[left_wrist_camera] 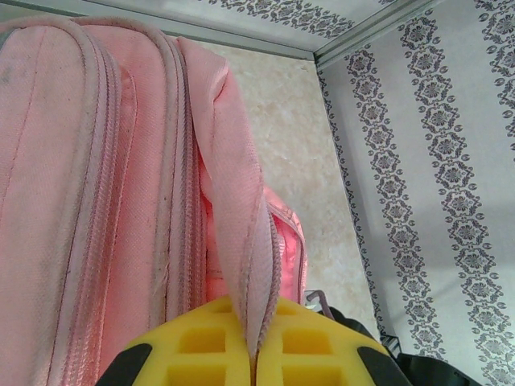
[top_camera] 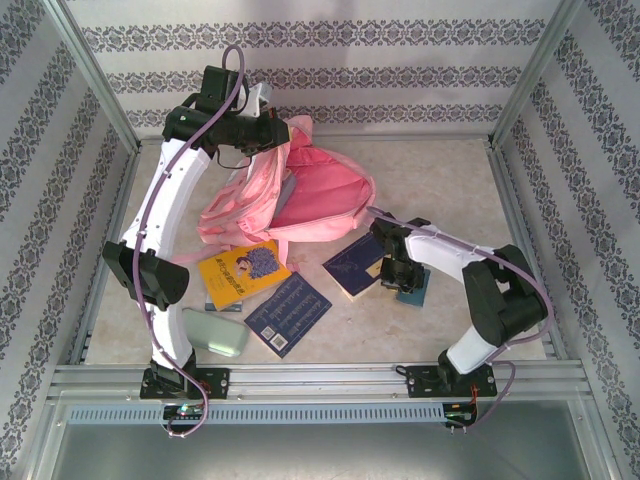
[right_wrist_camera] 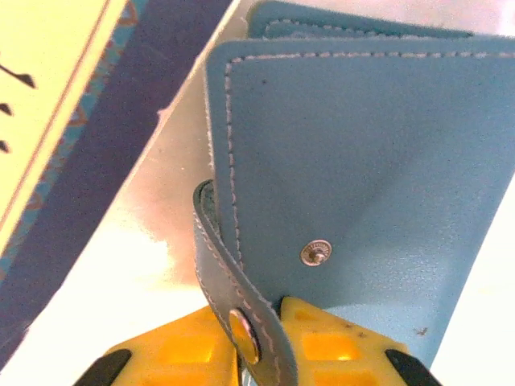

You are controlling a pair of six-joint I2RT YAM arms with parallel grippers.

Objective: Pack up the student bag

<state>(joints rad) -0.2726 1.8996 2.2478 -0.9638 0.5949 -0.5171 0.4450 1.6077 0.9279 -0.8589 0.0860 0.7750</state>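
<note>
A: What's lying by the desk's front edge?
B: A pale green case and a dark blue book; a yellow book is sitting just behind, a blue wallet lying rightward, unsnapped.

Pink student bag, yellow book, navy book, sky-blue white-stitched wallet; grey floral-striped walls.
</note>
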